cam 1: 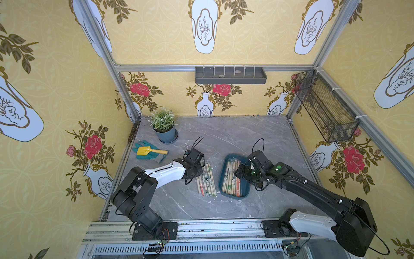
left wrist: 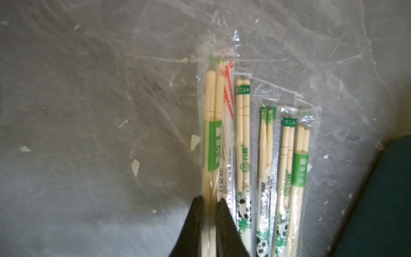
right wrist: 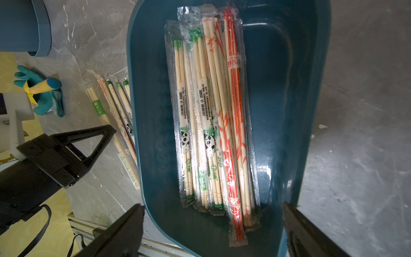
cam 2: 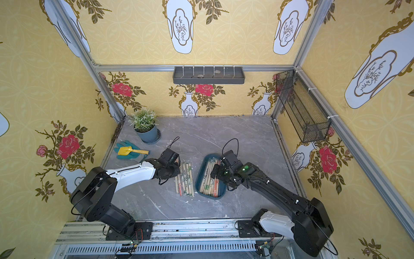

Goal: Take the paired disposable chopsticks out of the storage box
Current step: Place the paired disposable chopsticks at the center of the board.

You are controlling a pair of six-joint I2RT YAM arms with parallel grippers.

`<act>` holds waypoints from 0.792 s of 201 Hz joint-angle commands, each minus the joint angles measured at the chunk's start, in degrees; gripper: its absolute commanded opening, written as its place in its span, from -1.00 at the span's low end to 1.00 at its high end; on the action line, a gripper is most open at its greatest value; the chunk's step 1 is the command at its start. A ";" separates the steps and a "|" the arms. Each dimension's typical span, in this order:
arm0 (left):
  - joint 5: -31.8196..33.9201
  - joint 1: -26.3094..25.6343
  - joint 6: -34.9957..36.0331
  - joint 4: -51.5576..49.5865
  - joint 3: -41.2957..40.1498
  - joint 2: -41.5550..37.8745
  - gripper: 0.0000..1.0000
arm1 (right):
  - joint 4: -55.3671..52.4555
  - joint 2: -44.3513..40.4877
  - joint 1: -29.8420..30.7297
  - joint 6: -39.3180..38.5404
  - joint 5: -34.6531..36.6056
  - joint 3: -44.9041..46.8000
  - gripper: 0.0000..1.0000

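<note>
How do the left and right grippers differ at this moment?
The left gripper has jaws shut on one green-banded chopstick pair; the right gripper has jaws wide open, holding nothing. The left is over the table; the right is over the storage box. Both face sleeved chopsticks.

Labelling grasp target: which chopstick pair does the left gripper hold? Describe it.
On the grey tabletop, left of the teal storage box, lies a row of sleeved chopstick pairs. It is the end pair farthest from the box, clamped in the left gripper: solid green band, next to the red-printed sleeve.
</note>
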State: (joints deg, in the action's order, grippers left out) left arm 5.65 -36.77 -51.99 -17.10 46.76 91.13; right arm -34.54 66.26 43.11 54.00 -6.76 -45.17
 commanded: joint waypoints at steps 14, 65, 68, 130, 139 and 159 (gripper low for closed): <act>-0.52 0.04 -0.92 1.59 -1.09 0.63 -0.87 | 0.34 0.10 0.11 0.14 1.00 -0.50 0.95; -1.54 -0.02 -1.62 2.43 -1.28 1.07 -0.52 | 0.62 0.71 0.09 -0.23 0.77 -1.07 0.95; -1.63 0.02 -1.66 2.50 -1.32 1.07 -0.50 | 0.55 0.76 0.07 -0.30 0.79 -1.01 0.95; -1.02 0.03 -1.82 0.32 -0.24 -1.50 -0.38 | 0.24 1.24 0.10 -0.72 0.85 -1.69 0.95; -0.44 0.04 -1.55 -0.73 0.10 -2.10 -0.37 | 0.42 1.16 0.07 -0.65 0.79 -1.68 0.95; 0.62 -0.01 -0.95 -2.57 1.01 -3.93 -0.34 | 0.49 1.24 0.00 -1.00 0.74 -1.89 0.95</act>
State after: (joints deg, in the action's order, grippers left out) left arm 4.54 -36.80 -53.63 -16.82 46.89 88.73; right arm -34.61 67.37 43.11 53.91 -6.76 -46.30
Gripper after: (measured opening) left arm 0.324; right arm 0.975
